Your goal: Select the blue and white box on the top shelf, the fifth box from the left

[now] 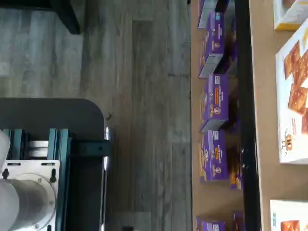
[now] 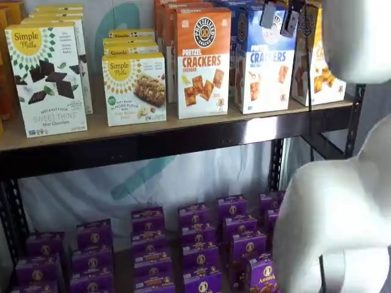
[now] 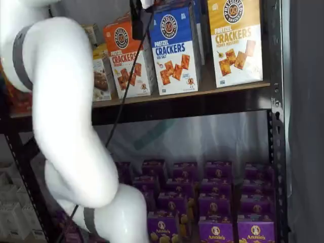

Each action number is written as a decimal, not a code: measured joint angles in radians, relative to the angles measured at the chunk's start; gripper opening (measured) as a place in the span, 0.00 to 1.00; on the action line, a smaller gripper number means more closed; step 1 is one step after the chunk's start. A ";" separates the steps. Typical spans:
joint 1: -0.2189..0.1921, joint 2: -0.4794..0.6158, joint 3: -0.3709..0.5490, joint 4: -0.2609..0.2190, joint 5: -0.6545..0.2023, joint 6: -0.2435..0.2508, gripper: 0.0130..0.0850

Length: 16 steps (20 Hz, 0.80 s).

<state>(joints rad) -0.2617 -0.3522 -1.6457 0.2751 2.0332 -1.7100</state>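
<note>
Blue and white box upright on the top shelf, front face out, blue upper part with round dark logo, "PRETZEL CRACKERS" in blue, square crackers pictured on the white lower half; same box in the other shelf view. Flanked on one side by the orange cheddar box, just beside it, and on the other by the yellow-topped box, near but with a small gap. More blue boxes stacked behind the front one, only edges visible. Further along the shelf: Simple Mills almond bar boxes and a Sweet Thins box. Pincer hanging from the upper edge in front of the box's top, two dark fingers with grey pads, a gap visible between them, nothing held; not touching the box as far as can be told. In the other shelf view only a dark finger with a cable beside it, side-on. White arm filling much of that view, also the corner of the other. Small purple boxes in rows on the lower level. Wrist view: wood-grain floor, dark mount with teal brackets, purple boxes and shelf rail edge-on.
</note>
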 joint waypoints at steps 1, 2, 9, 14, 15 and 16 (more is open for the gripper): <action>0.009 -0.003 0.004 -0.016 0.000 0.001 1.00; 0.026 -0.015 0.021 -0.041 -0.006 0.004 1.00; 0.028 -0.092 0.140 -0.020 -0.073 0.009 1.00; -0.043 -0.159 0.229 0.125 -0.201 -0.007 1.00; -0.053 -0.170 0.242 0.150 -0.228 -0.009 1.00; -0.063 -0.179 0.255 0.173 -0.256 -0.010 1.00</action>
<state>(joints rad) -0.3245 -0.5313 -1.3907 0.4481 1.7775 -1.7199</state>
